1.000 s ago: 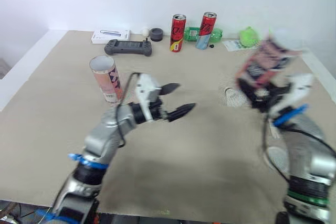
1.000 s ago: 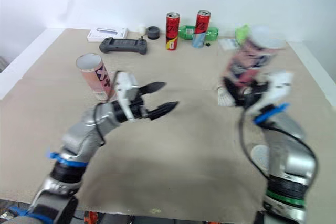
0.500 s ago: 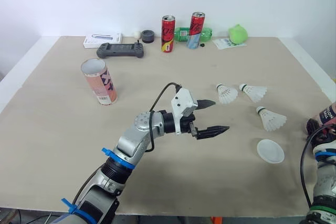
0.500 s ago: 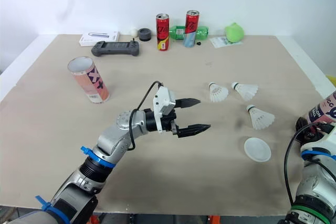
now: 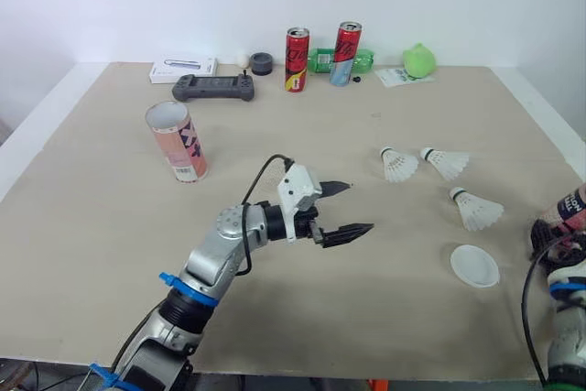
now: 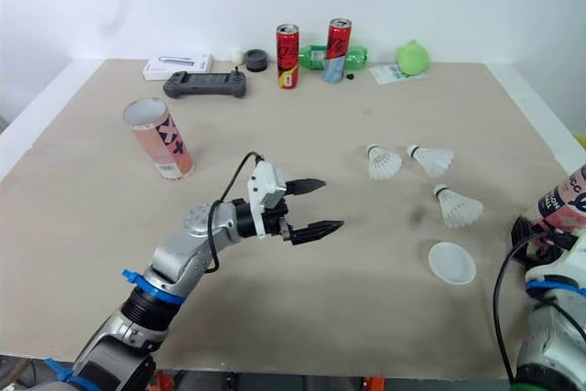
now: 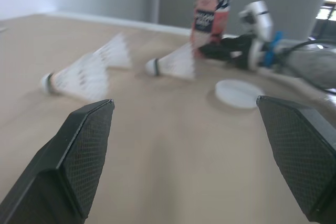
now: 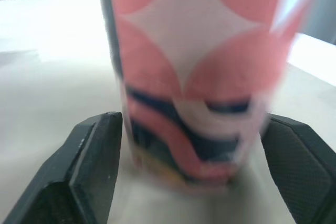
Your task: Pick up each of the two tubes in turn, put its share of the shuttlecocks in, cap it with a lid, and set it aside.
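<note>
A pink patterned tube (image 5: 179, 141) stands upright and open-topped at the left of the table. Three white shuttlecocks (image 5: 398, 164) (image 5: 446, 162) (image 5: 476, 210) lie at the right, with a white lid (image 5: 474, 266) just in front of them. My left gripper (image 5: 355, 207) hovers open over the table's middle, its fingers pointing toward the shuttlecocks with nothing between them. At the table's far right edge my right gripper (image 8: 194, 145) is shut on the second pink tube (image 6: 569, 197), which is upright with its base low by the table surface.
Along the back edge stand two red cans (image 5: 297, 47) (image 5: 345, 41), a green bottle (image 5: 322, 59), a game controller (image 5: 215, 88), a white box (image 5: 183, 69), a black round piece (image 5: 261, 63) and a green object (image 5: 419, 61).
My right arm has carried its tube from above the shuttlecocks out to the table's right edge and lowered it. My left gripper reached toward the middle, then drew back a little, still open.
</note>
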### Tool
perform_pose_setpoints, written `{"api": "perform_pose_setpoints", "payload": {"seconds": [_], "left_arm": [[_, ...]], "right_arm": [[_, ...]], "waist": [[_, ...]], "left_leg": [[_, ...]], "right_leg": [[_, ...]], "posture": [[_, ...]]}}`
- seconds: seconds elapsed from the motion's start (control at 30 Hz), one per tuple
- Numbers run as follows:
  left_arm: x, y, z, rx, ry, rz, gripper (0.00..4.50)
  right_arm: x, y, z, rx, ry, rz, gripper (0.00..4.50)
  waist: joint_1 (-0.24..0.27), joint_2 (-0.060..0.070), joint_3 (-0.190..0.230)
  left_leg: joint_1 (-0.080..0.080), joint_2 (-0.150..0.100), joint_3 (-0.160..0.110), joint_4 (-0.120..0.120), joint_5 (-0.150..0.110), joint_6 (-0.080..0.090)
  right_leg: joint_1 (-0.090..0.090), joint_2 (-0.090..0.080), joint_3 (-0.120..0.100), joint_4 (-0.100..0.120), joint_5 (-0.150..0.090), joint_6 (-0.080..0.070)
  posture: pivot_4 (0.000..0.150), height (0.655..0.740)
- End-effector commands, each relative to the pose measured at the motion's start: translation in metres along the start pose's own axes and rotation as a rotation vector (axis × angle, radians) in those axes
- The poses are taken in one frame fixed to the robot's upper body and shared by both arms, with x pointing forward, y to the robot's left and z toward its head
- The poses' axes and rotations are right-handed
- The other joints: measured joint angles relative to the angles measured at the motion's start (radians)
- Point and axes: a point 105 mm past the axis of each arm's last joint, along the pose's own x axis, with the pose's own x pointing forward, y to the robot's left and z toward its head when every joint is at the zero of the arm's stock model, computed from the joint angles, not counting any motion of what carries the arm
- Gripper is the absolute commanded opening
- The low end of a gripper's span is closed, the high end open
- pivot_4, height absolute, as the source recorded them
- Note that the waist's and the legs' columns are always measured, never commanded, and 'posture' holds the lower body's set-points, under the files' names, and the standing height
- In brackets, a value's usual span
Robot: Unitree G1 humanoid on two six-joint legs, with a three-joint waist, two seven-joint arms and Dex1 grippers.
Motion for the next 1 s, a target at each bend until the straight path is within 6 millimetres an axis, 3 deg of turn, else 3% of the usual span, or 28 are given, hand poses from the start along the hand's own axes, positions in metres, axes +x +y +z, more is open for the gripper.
{"api": "perform_pose_setpoints", "payload": {"seconds": [0.03, 0.1, 0.2, 0.3, 0.4, 0.5, 0.57, 0.73, 1.0], "left_arm": [[-0.016, 0.007, 0.014, 0.049, -0.04, 0.066, 4.5], [-0.031, 0.016, 0.009, 0.058, -0.025, 0.138, 4.5], [-0.057, 0.032, 0.005, 0.082, -0.02, 0.31, 4.5], [-0.099, 0.043, 0.0, 0.131, -0.001, 0.551, 4.5], [-0.14, 0.051, 0.001, 0.183, 0.014, 0.802, 4.5], [-0.18, 0.063, -0.001, 0.186, 0.032, 1.064, 4.5], [-0.195, 0.07, -0.007, 0.165, 0.056, 1.162, 4.5], [-0.196, 0.088, -0.012, 0.148, 0.08, 1.183, 4.5], [-0.196, 0.126, -0.021, 0.116, 0.107, 1.202, 4.5]], "right_arm": [[-0.02, 0.003, 0.03, -0.021, -0.083, 0.034, 4.42], [-0.035, 0.013, 0.042, -0.034, -0.095, 0.092, 4.42], [-0.053, 0.047, 0.07, -0.014, -0.133, 0.271, 4.42], [-0.07, 0.13, 0.108, 0.065, -0.16, 0.663, 4.42], [-0.09, 0.195, 0.128, 0.048, -0.15, 0.966, 4.42], [-0.111, 0.252, 0.122, -0.035, -0.105, 1.236, 4.42], [-0.12, 0.28, 0.114, -0.056, -0.097, 1.357, 4.42], [-0.119, 0.323, 0.099, -0.043, -0.105, 1.462, 4.42], [-0.112, 0.349, 0.098, -0.049, -0.147, 1.504, 4.42]], "waist": [[0.0, 0.001, 0.0], [0.0, 0.002, -0.001], [-0.005, 0.005, -0.002], [-0.013, 0.005, -0.002], [-0.025, 0.0, 0.0], [-0.011, -0.011, 0.002], [0.001, -0.015, 0.002], [0.019, -0.017, 0.001], [0.028, -0.017, 0.001]], "left_leg": [[0.0, 0.0, 0.0, 0.0, 0.0, 0.0], [0.0, 0.0, 0.0, 0.0, 0.0, 0.0], [0.001, 0.0, 0.001, 0.001, 0.0, 0.0], [0.002, 0.0, 0.001, 0.002, 0.0, -0.001], [0.004, 0.001, 0.003, 0.002, 0.001, -0.001], [0.006, 0.001, 0.0, 0.001, 0.004, 0.002], [0.005, 0.002, -0.001, 0.001, 0.006, -0.003], [-0.006, -0.002, -0.001, 0.002, 0.008, -0.011], [-0.007, -0.002, -0.004, 0.0, 0.004, -0.015]], "right_leg": [[0.0, 0.0, 0.0, 0.0, 0.0, 0.0], [0.0, -0.001, 0.0, 0.0, 0.0, 0.0], [0.0, -0.001, 0.0, 0.0, -0.002, -0.003], [0.0, -0.001, 0.001, 0.0, 0.0, -0.002], [0.0, -0.001, 0.002, 0.001, 0.004, -0.005], [0.0, 0.002, 0.002, 0.002, 0.004, -0.005], [-0.001, 0.003, 0.002, 0.001, 0.004, -0.005], [-0.003, -0.001, 0.003, -0.002, 0.004, -0.005], [-0.004, 0.0, 0.002, -0.002, 0.004, -0.004]], "posture": [[0.15, 0.74], [0.15, 0.74], [0.15, 0.74], [0.15, 0.74], [0.15, 0.74], [0.15, 0.74], [0.15, 0.74], [0.15, 0.74], [0.15, 0.74]]}}
